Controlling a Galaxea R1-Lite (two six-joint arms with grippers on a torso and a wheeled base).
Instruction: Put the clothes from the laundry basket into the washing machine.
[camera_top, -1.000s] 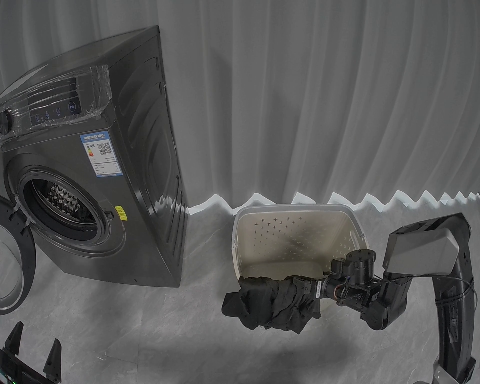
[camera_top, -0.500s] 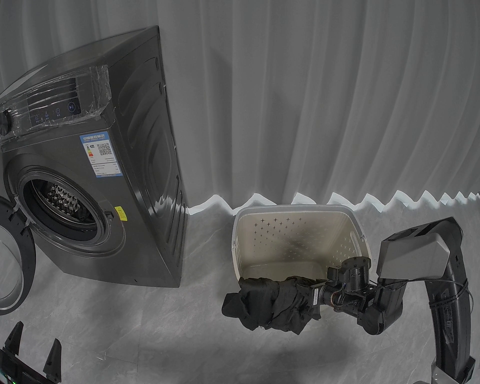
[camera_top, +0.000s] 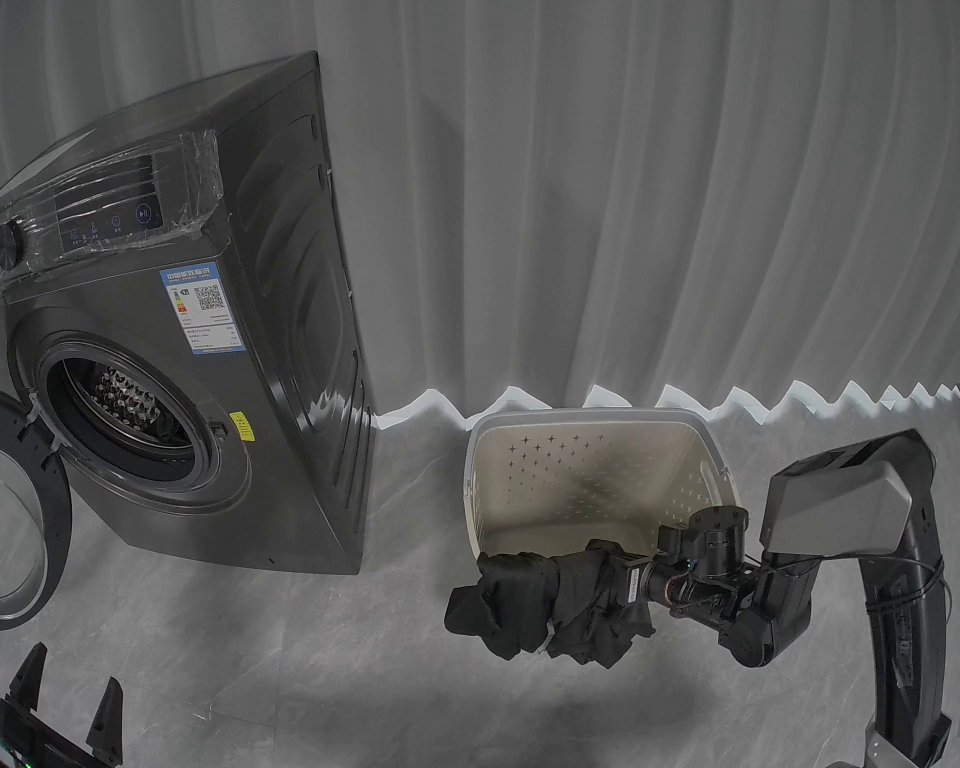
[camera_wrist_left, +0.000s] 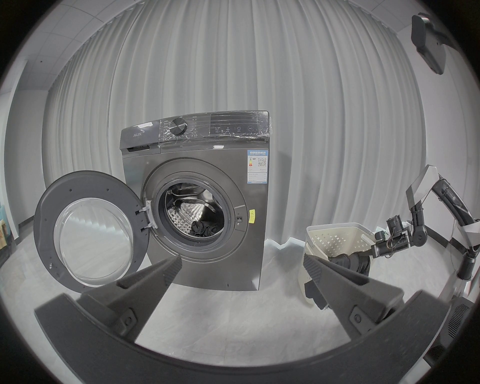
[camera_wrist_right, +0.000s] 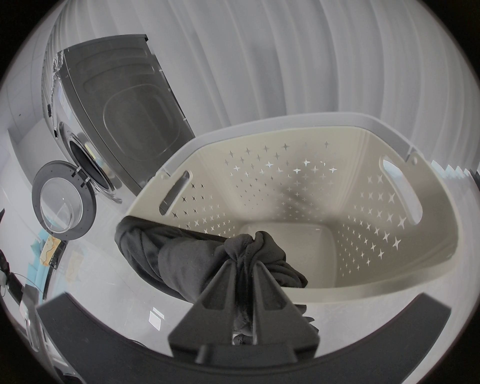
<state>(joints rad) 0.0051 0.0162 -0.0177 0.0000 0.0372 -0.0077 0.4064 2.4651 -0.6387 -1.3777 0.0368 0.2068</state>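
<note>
Garment (camera_wrist_right: 170, 255) pinched between right fingers (camera_wrist_right: 217, 290).

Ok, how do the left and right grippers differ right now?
The left gripper has its fingers spread wide and holds nothing; the right gripper is shut on the dark garment. The left sits low by the open door of the washing machine; the right is at the near rim of the laundry basket. Both have the same dark, pointed fingers.

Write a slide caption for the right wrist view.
Right pincer shut on a dark garment at the near rim of the basket; washer with open door beyond.
</note>
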